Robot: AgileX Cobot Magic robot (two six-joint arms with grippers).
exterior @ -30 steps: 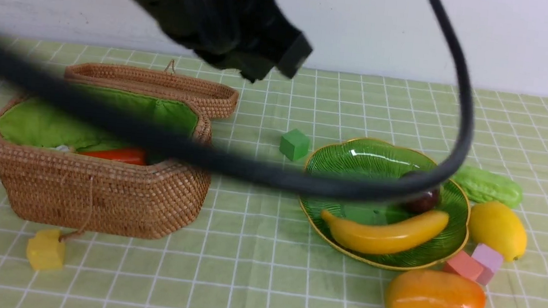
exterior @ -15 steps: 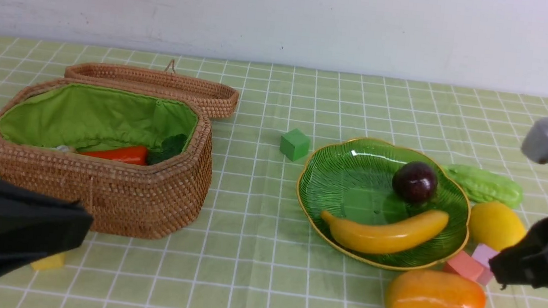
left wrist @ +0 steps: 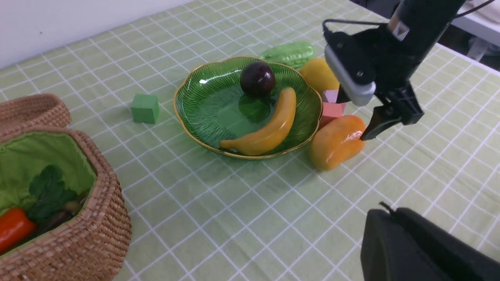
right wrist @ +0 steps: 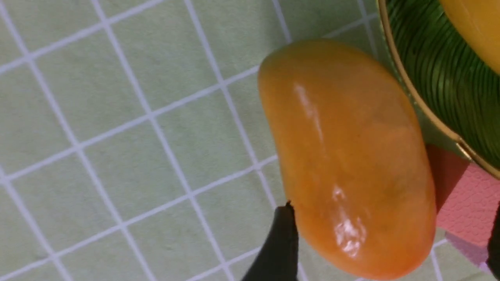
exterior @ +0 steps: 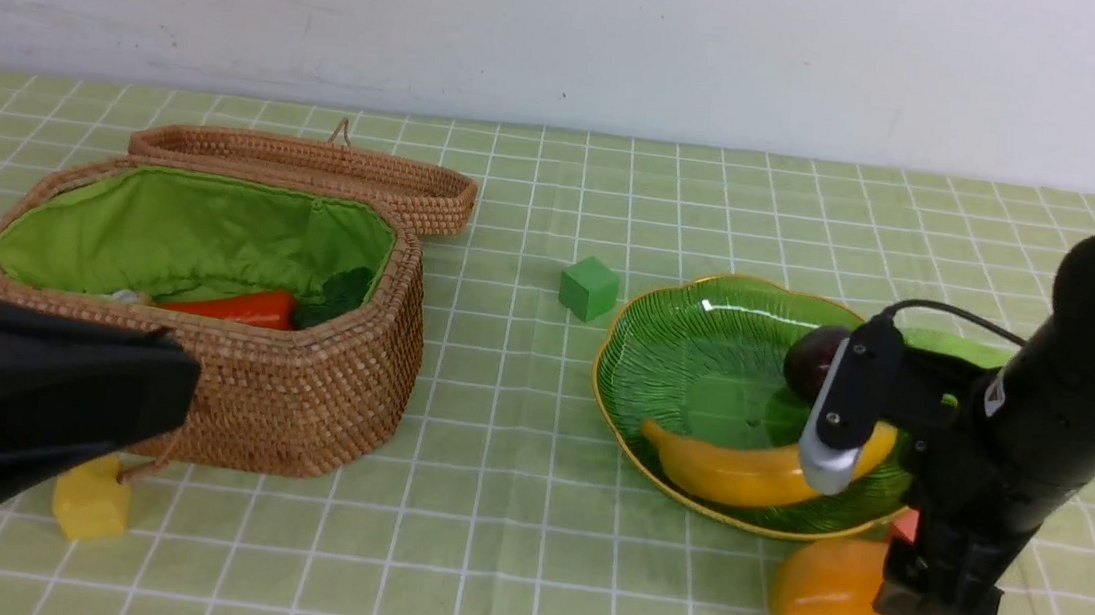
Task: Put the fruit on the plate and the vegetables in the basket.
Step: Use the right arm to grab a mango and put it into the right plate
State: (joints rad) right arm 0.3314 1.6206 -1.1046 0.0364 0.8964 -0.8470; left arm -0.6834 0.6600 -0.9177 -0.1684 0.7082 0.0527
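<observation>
- Right end effector (exterior: 928, 610) has swung in from the table's right edge and dropped low. Its jaws have sprung wide apart and hold nothing.
- One finger (right wrist: 279, 242) sits just beside the mango (right wrist: 347, 156), the other at that view's far edge, so the jaws straddle one end.
- Mango lies on the table (exterior: 505, 545), just outside the plate (exterior: 633, 356). This looks like the set-up for a grab, with the squeeze not yet made.
- Pink cube (right wrist: 465, 203) crowds the mango's far side, so that finger could nudge it.
- Banana (exterior: 743, 472) and purple ball (exterior: 808, 363) are on the plate. Lemon (left wrist: 318, 74) and gourd (left wrist: 289, 54) wait beyond it.
- Left end effector (left wrist: 394, 230), pressed together and empty, has cleared the middle and now sits back at the near left.
- Red pepper is in the basket (exterior: 247, 399). I can't make out an aubergine.
</observation>
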